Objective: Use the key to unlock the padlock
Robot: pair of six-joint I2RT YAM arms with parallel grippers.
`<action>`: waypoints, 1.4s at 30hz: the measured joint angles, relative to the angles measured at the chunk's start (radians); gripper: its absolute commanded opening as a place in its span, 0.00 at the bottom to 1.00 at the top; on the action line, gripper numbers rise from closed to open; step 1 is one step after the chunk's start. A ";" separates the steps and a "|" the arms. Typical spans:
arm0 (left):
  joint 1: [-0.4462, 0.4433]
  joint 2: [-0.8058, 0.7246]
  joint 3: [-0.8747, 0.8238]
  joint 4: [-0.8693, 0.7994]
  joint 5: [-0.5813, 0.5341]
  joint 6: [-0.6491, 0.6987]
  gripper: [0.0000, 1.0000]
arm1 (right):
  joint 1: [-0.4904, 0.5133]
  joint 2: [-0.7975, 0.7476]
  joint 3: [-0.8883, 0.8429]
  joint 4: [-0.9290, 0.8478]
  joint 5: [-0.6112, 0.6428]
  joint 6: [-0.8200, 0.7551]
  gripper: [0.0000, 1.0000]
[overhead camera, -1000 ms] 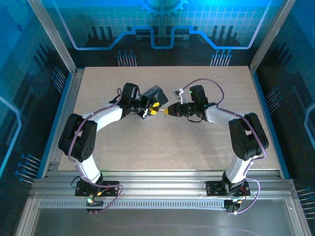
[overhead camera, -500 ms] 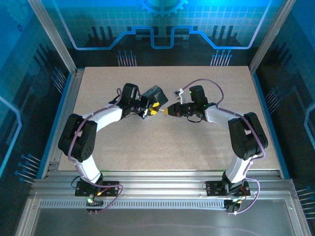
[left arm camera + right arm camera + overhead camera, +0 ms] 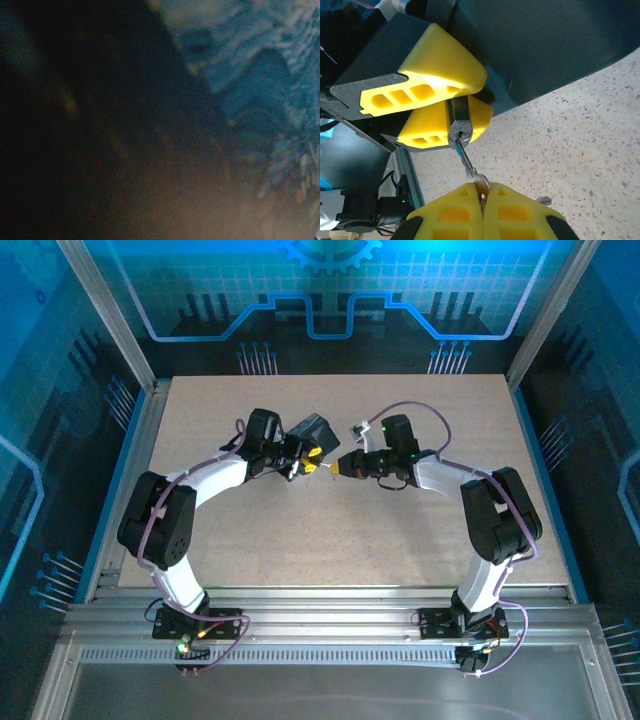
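Note:
My left gripper (image 3: 313, 462) is shut on the padlock (image 3: 458, 118), a small dark body pinched between its yellow fingers (image 3: 440, 62), keyhole end facing my right gripper. My right gripper (image 3: 483, 198) is shut on the bow of the thin silvery key (image 3: 468, 162). The key's blade points up at the padlock, and its tip meets the keyhole face; how deep it sits I cannot tell. From above, the two grippers meet tip to tip at mid-table, the right gripper (image 3: 341, 467) just right of the left. The shackle is hidden.
A dark box (image 3: 313, 430) with a blue swirl picture (image 3: 260, 75) sits right behind the left gripper, its dark side (image 3: 545, 45) looming over the padlock. The speckled tabletop (image 3: 400, 530) spreads around both arms, with metal rails along its edges.
Both grips are unchanged. The right arm has edged very slightly to the left, toward the padlock.

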 measured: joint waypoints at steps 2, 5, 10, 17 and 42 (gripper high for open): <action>0.000 0.000 0.000 0.000 -0.004 -0.001 0.00 | 0.001 0.000 0.000 0.000 0.007 -0.001 0.00; 0.000 0.000 0.000 0.000 -0.007 -0.007 0.00 | 0.005 -0.002 -0.001 0.000 0.027 -0.005 0.00; 0.000 0.000 0.000 -0.001 -0.007 -0.008 0.00 | 0.007 -0.018 -0.013 0.005 0.055 -0.011 0.00; -0.001 -0.008 -0.006 -0.008 -0.007 -0.010 0.00 | 0.007 -0.027 -0.039 0.045 0.055 -0.007 0.00; -0.001 -0.016 -0.006 -0.026 -0.022 -0.018 0.00 | 0.026 -0.061 -0.075 0.115 0.112 0.028 0.00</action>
